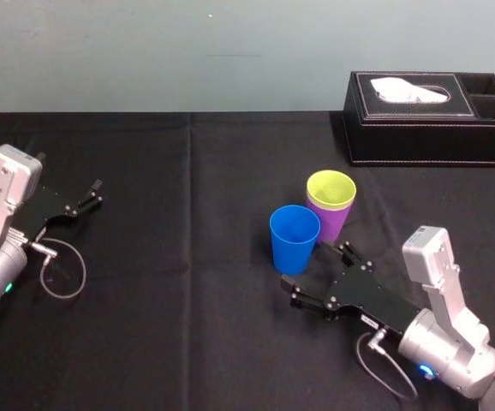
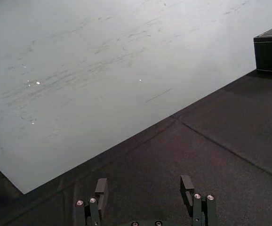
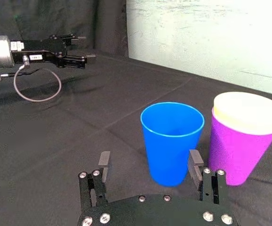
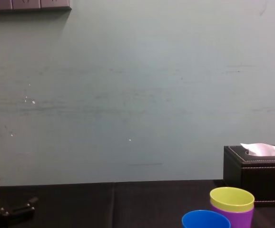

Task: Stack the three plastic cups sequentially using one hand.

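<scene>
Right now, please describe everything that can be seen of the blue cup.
The blue cup is a small, smooth tumbler of glossy plastic, narrowing from a round open rim to its base. It looks empty and stands upright on the black tablecloth, left of the purple cup, which holds the yellow-green cup. The two stand very close; I cannot tell whether they touch. The open right gripper sits low just before it, on the robot's side, not gripping it.
</scene>
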Motion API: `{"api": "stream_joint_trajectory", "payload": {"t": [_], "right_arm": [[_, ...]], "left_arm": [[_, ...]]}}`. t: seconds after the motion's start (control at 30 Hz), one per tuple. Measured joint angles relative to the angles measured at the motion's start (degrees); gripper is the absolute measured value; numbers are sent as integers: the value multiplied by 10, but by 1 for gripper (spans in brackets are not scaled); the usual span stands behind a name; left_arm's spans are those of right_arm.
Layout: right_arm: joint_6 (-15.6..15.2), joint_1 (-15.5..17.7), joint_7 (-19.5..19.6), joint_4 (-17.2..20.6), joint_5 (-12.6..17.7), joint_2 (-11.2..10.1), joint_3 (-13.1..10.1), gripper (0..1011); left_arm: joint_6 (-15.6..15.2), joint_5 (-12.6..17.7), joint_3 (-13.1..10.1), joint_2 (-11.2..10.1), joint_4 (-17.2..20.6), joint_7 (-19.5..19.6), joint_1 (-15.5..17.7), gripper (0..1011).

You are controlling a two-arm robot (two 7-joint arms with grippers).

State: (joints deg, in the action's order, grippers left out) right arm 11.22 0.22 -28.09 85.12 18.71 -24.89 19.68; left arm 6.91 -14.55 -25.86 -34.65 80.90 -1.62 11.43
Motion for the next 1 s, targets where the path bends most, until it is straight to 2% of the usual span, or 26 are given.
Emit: {"api": "stream_joint_trajectory", "payload": {"t": [0.37, 1.0], "right_arm": [[2, -27, 6, -23, -11, 19, 7, 1002], [-2, -35, 22, -36, -23, 32, 2, 1002]], "left_arm": [[0, 0, 0, 0, 0, 0, 0, 1011], [0, 0, 0, 0, 0, 0, 0, 1011]]}}
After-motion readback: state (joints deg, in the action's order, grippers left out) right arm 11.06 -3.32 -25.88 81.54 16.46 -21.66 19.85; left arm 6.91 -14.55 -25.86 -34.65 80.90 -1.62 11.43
